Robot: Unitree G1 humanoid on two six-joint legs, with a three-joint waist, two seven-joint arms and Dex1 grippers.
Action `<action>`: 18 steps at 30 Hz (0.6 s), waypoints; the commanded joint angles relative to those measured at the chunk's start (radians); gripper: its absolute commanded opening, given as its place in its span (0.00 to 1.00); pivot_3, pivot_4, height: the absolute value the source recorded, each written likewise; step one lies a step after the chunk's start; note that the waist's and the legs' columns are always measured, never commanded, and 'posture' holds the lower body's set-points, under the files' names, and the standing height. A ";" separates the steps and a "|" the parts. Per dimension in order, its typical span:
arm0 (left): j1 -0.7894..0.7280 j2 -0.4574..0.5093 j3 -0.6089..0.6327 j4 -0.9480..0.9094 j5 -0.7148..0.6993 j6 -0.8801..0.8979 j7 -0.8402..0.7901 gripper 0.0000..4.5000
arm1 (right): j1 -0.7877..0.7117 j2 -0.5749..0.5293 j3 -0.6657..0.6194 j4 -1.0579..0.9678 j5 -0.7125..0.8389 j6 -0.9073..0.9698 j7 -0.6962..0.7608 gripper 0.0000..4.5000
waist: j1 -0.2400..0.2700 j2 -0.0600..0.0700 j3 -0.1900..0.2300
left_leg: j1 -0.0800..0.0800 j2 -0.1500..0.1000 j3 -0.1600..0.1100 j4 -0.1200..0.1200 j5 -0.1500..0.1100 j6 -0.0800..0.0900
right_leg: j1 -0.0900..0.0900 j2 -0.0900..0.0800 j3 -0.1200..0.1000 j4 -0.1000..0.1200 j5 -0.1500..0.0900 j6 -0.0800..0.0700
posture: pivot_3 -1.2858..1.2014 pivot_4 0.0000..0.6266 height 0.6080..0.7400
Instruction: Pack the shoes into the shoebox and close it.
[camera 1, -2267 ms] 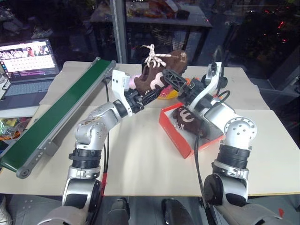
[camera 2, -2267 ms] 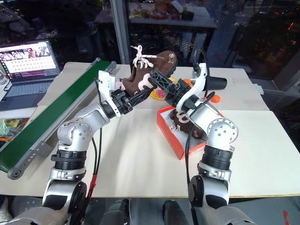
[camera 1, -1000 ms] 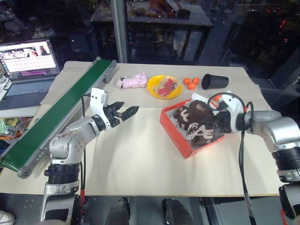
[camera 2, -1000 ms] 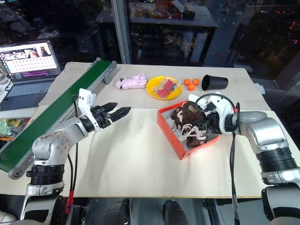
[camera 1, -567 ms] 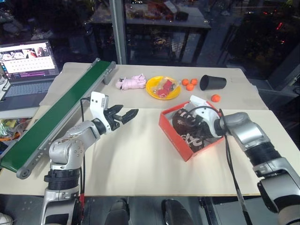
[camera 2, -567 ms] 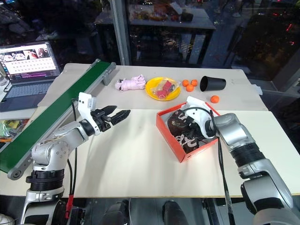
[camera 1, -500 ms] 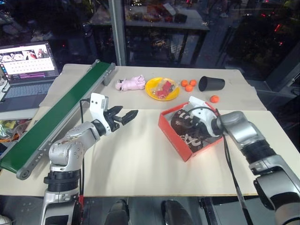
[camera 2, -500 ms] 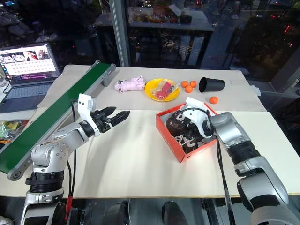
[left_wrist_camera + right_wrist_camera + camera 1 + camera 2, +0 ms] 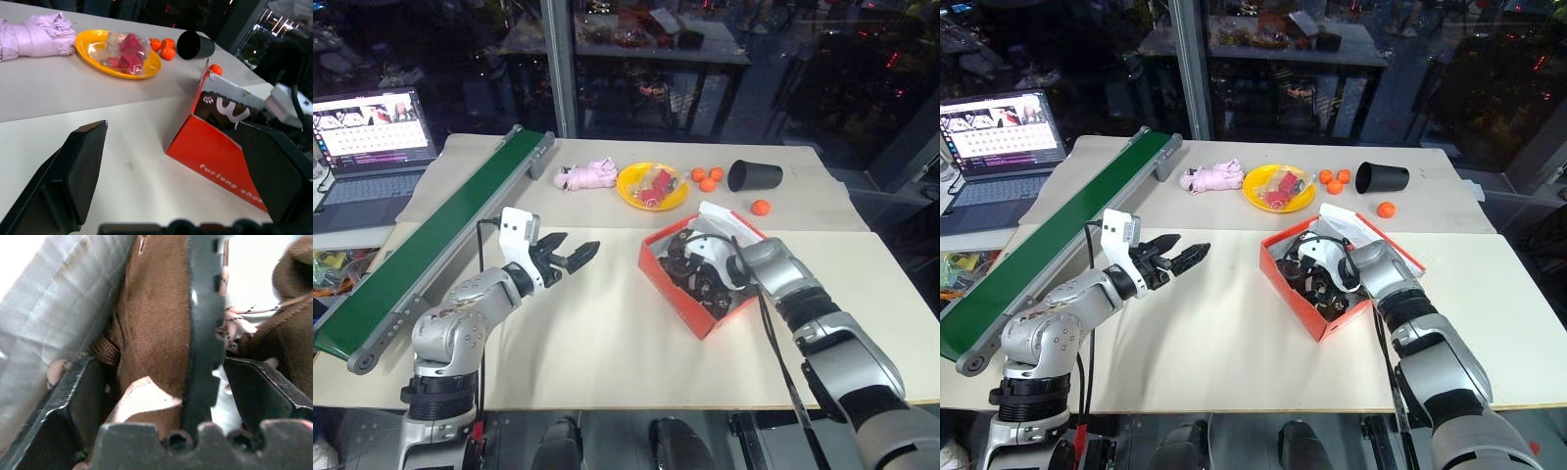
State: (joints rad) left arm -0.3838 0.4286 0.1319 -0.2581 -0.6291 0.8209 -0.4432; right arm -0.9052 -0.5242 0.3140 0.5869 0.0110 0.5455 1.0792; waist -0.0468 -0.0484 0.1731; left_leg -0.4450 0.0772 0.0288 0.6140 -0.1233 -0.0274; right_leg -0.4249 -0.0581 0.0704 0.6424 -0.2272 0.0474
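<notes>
We see the red-orange shoebox point(image 9: 677, 284) right of centre on the table, lid open, both brown fuzzy shoes point(image 9: 700, 277) lying inside; the right gripper point(image 9: 705, 279) reaches into it, fingers spread either side of one shoe's sole, clamping nothing; the left gripper point(image 9: 570, 257) hovers left of centre, fingers parted and empty; a yellow plate point(image 9: 636, 191) sits above the box.

Green conveyor belt point(image 9: 440, 230), open laptop point(image 9: 367, 137), pink plush toy point(image 9: 587, 174), yellow plate point(image 9: 652, 186), small oranges point(image 9: 708, 178), tipped black cup point(image 9: 754, 175), pale bench point(image 9: 607, 333)
</notes>
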 commanded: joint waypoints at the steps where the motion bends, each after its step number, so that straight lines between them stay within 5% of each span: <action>1: -0.028 0.058 -0.056 0.004 0.028 -0.011 -0.083 1.00 | -0.047 -0.053 -0.149 -0.292 0.162 0.320 0.042 0.99 | 0.003 0.002 0.002 | -0.001 0.000 0.000 0.000 0.000 0.000 | 0.000 0.000 0.000 0.000 0.000 0.000 | 0.52 0.24 0.97; 5: -0.097 0.158 -0.185 0.076 0.091 -0.063 -0.268 1.00 | 0.068 -0.175 -0.290 -0.714 0.341 0.643 0.049 0.99 | 0.022 0.003 0.002 | -0.001 0.000 -0.001 -0.004 0.000 0.000 | -0.002 0.000 -0.001 0.000 -0.002 -0.002 | 0.52 0.24 0.97; 9: -0.190 0.179 -0.238 0.137 0.083 -0.076 -0.415 1.00 | 0.302 -0.324 -0.437 -0.957 0.372 0.773 -0.030 0.99 | 0.053 0.003 0.002 | -0.002 -0.001 -0.001 -0.005 -0.001 -0.001 | -0.002 -0.002 -0.003 -0.002 -0.006 -0.005 | 0.52 0.24 0.97; 13: -0.303 0.158 -0.290 0.209 0.072 -0.065 -0.551 1.00 | 0.594 -0.331 -0.755 -1.034 0.298 0.790 -0.183 0.76 | 0.064 0.003 0.002 | -0.006 -0.002 0.000 0.000 -0.001 -0.001 | -0.003 -0.003 -0.002 -0.003 -0.008 -0.008 | 0.52 0.24 0.97; 18: -0.382 0.136 -0.357 0.319 0.140 -0.126 -0.652 1.00 | 0.783 -0.180 -0.865 -1.060 0.283 0.634 -0.326 0.37 | 0.041 0.004 0.001 | -0.005 -0.002 -0.001 0.004 -0.001 -0.001 | -0.001 -0.002 0.000 -0.002 -0.009 -0.001 | 0.52 0.24 0.97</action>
State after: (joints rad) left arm -0.7275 0.5718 -0.2063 0.0436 -0.5112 0.7354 -1.0570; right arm -0.1376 -0.7446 -0.5308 -0.4430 0.2921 1.2575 0.7964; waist -0.0059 -0.0445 0.1739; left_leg -0.4457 0.0750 0.0267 0.6178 -0.1246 -0.0279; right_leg -0.4225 -0.0595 0.0701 0.6404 -0.2370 0.0472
